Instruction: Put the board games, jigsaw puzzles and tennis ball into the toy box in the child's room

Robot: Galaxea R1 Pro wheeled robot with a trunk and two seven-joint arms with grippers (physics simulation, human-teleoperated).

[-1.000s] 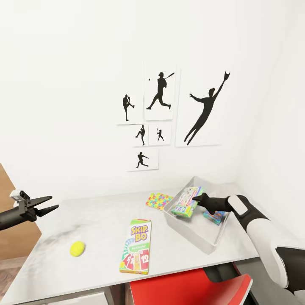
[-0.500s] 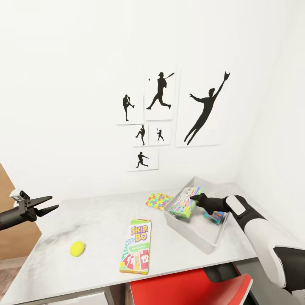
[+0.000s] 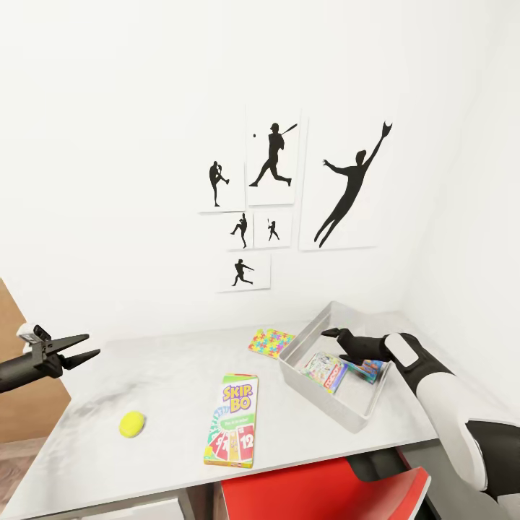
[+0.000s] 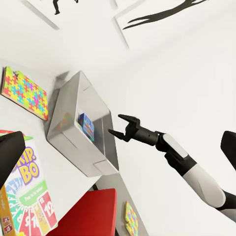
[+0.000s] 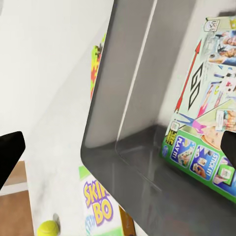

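Inside the bin [image 3: 318, 393] a game box [image 3: 324, 371] is lying flat, with the right gripper [image 3: 336, 335] hovering over it, fingers spread and empty. Skip-Bo [image 3: 232, 419], ball [image 3: 132, 424] and puzzle [image 3: 271, 341] are sitting on the surface [image 3: 166, 368]. Left gripper [image 3: 81, 346] is hanging open.

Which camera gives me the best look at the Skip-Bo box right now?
The head view: the whole Skip-Bo box lies flat on the table, lettering readable. The left wrist view shows it partly cut off behind a finger; the right wrist view catches a lettered corner beside the toy box.
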